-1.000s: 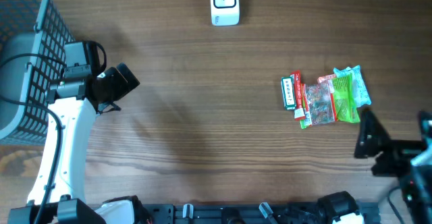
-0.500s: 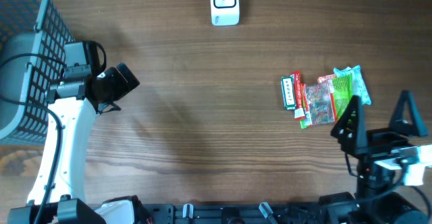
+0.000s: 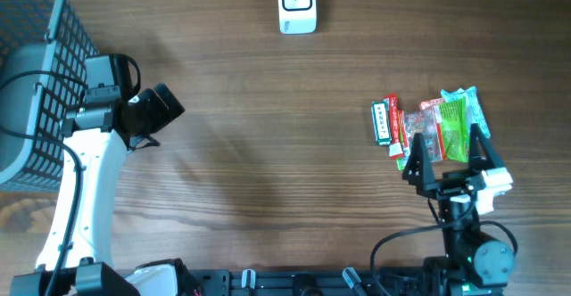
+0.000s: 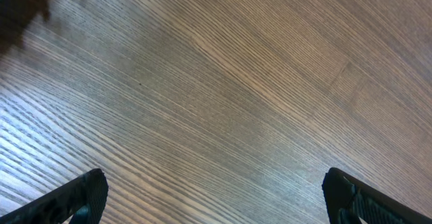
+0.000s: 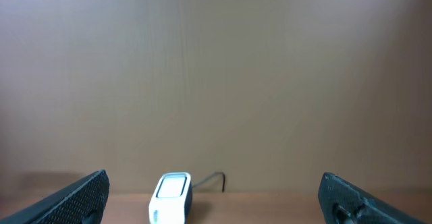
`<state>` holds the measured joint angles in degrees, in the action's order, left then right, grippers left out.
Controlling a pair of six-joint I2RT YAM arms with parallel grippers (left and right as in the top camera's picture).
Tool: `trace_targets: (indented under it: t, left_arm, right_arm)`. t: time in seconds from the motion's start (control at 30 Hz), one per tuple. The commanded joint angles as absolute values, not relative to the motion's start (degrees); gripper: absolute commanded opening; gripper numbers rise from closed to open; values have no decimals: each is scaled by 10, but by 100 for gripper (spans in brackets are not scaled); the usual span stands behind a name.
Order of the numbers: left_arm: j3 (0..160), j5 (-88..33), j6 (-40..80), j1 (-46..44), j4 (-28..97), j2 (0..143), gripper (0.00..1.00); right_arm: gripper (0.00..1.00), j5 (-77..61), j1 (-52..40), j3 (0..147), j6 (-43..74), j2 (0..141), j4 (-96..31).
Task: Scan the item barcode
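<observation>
While it lies flat on the right part of the bench [image 3: 268, 162], the red and green packet [image 3: 435, 118] sits well apart from the white scanner [image 3: 296, 4] at the far edge. The right tool [image 3: 446, 143] hangs over the packet's near edge, its fingers spread wide and gripping nothing; its wrist camera faces the scanner. The left tool [image 4: 214, 183], likewise spread and empty, hovers over bare wood beside the grey basket [image 3: 36, 73] at the bench's left end.
</observation>
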<state>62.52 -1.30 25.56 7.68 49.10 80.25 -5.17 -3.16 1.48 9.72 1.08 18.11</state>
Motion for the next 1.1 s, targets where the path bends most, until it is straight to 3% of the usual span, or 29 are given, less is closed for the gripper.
trace_targets:
  t: [0.0, 0.17, 0.37, 1.07]
  left_arm:
    - [630, -5, 250, 79, 491, 800, 100]
    - [630, -5, 250, 79, 491, 800, 100]
    - [630, -5, 250, 79, 491, 800, 100]
    - [630, -5, 250, 79, 491, 800, 100]
  right_arm:
    - [100, -65, -29, 3, 120, 2, 130]
    - [100, -60, -29, 3, 117, 2, -1]
    - [100, -64, -30, 3, 13, 2, 3]
    - [100, -61, -30, 3, 15, 2, 3]
